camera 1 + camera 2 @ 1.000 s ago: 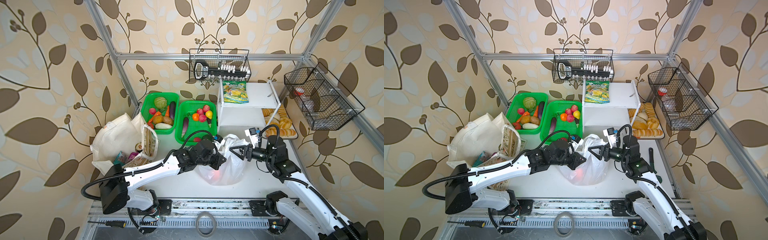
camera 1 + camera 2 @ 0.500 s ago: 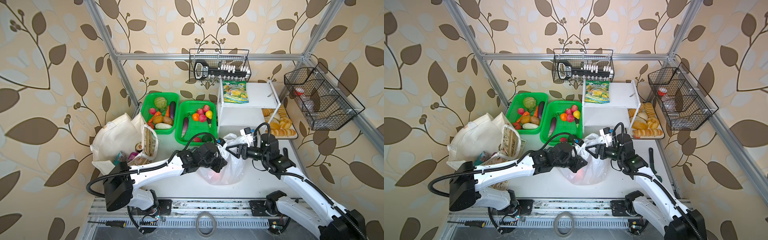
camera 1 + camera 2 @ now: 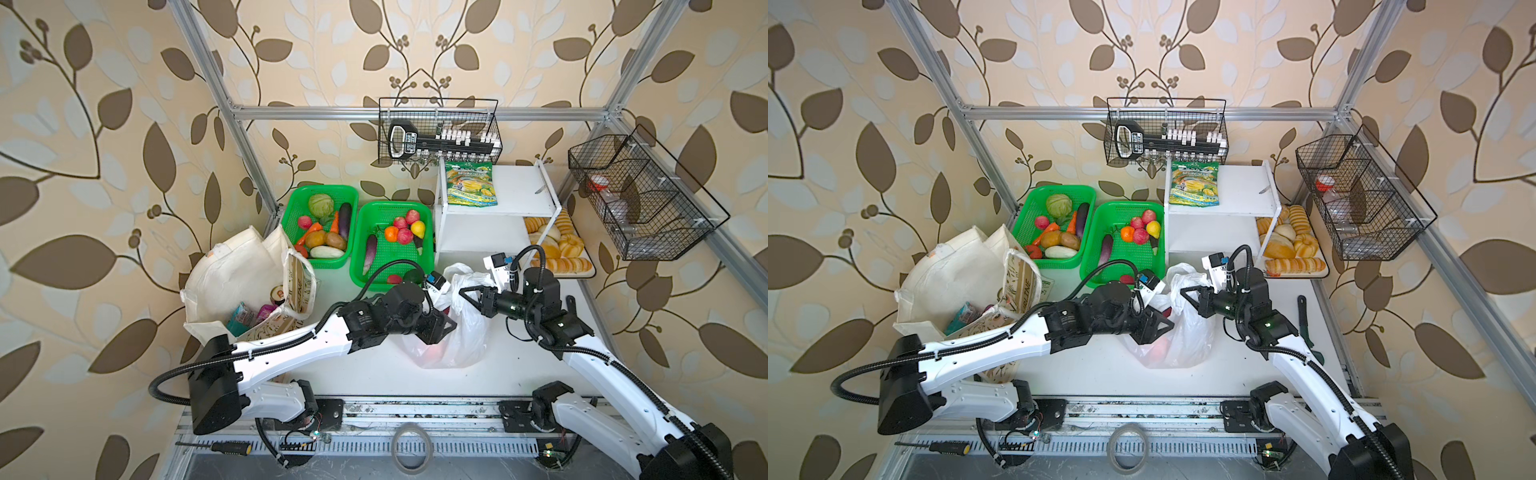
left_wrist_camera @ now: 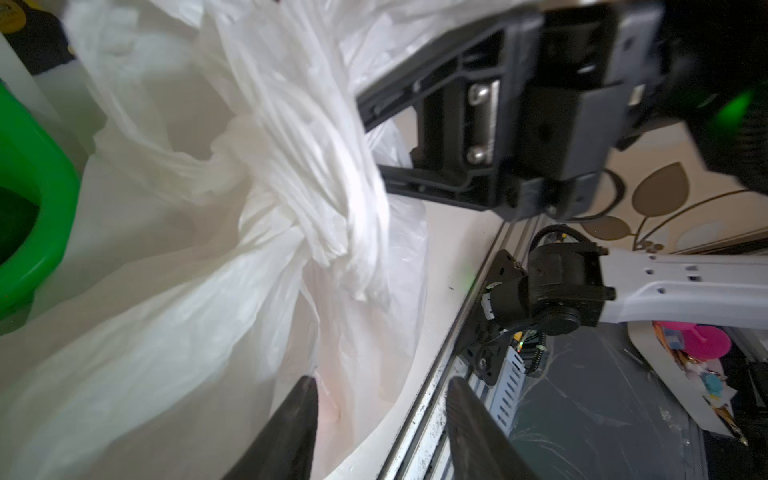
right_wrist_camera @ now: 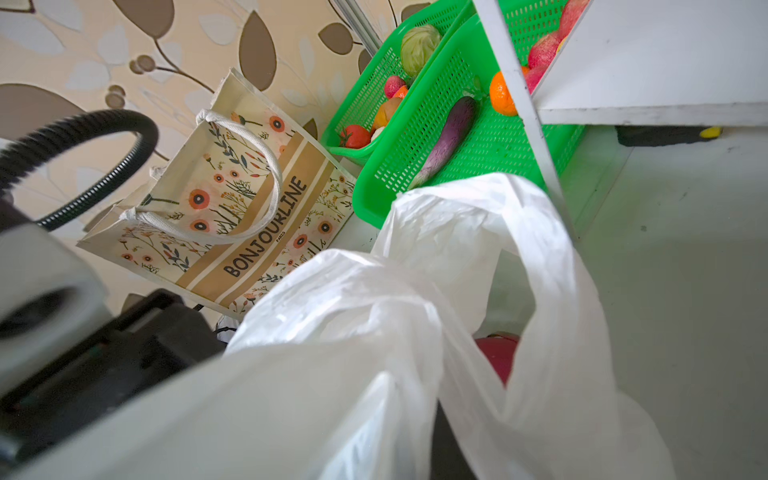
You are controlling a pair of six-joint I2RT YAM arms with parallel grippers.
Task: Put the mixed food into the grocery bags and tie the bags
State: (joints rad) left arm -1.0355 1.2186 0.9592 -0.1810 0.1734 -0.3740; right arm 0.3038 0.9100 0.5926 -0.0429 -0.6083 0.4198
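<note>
The thin white plastic bag (image 3: 457,345) (image 3: 1187,332) stands on the table's middle with a red apple (image 5: 496,353) showing inside it. Its handles are twisted into a bundle (image 4: 332,199). My right gripper (image 3: 460,291) (image 3: 1181,291) (image 4: 372,145) is shut on that bundle at the bag's top. My left gripper (image 3: 441,334) (image 3: 1158,332) (image 4: 382,380) stands open against the bag's near side, nothing between its fingers. The cream cloth tote (image 3: 237,278) (image 5: 232,208) sits at the left, holding a blue pouch (image 3: 240,318), a purple packet (image 3: 266,309) and a small can (image 3: 277,293).
Two green mesh baskets (image 3: 291,216) (image 3: 359,232) of toy produce stand behind the bags. A white shelf (image 3: 519,187) carries a green-yellow snack pouch (image 3: 471,185). Bread loaves (image 3: 557,249) lie at the right. Wire baskets (image 3: 440,133) (image 3: 640,199) hang on the frame.
The right gripper has stayed at the bag's twisted handles and closed on them. The left gripper has let go of the plastic and opened.
</note>
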